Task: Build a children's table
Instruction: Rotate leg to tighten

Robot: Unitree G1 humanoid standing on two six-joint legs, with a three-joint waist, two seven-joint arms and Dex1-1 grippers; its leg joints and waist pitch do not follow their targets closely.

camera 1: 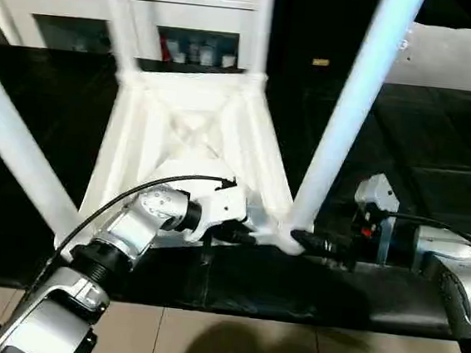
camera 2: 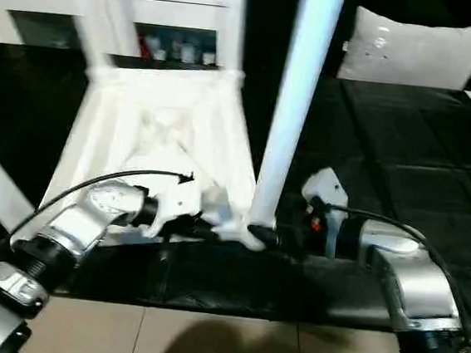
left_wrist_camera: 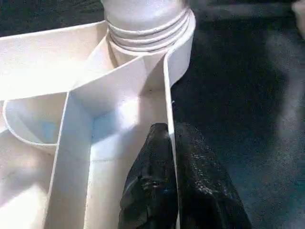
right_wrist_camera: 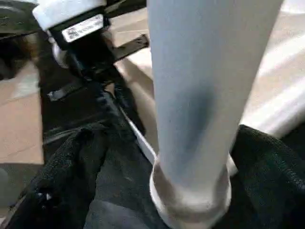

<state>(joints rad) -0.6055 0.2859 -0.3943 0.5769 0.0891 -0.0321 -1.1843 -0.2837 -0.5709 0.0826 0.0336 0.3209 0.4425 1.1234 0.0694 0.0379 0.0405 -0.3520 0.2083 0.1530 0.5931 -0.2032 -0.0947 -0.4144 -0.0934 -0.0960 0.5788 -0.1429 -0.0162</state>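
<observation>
Four white legs (camera 1: 350, 112) stand in the upturned children's table (camera 1: 191, 139), mid-frame on black floor mats. Left claw (left_wrist_camera: 172, 157) pinches its rim (left_wrist_camera: 167, 95); right claw (right_wrist_camera: 190, 191) straddles the near leg, wide open. Unscrewed threads risk wobbling.

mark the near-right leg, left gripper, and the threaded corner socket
near-right leg (camera 1: 350, 112), left eye view, mid-shaft.
left gripper (left_wrist_camera: 172, 143), left wrist view, fingertips pinching the rim wall.
threaded corner socket (left_wrist_camera: 147, 40), left wrist view, thread rings.

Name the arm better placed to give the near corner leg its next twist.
Right. Its tool sits at the base of the near leg, fingers on either side of it. The left tool is pinching the tabletop's rim, steadying it.
</observation>
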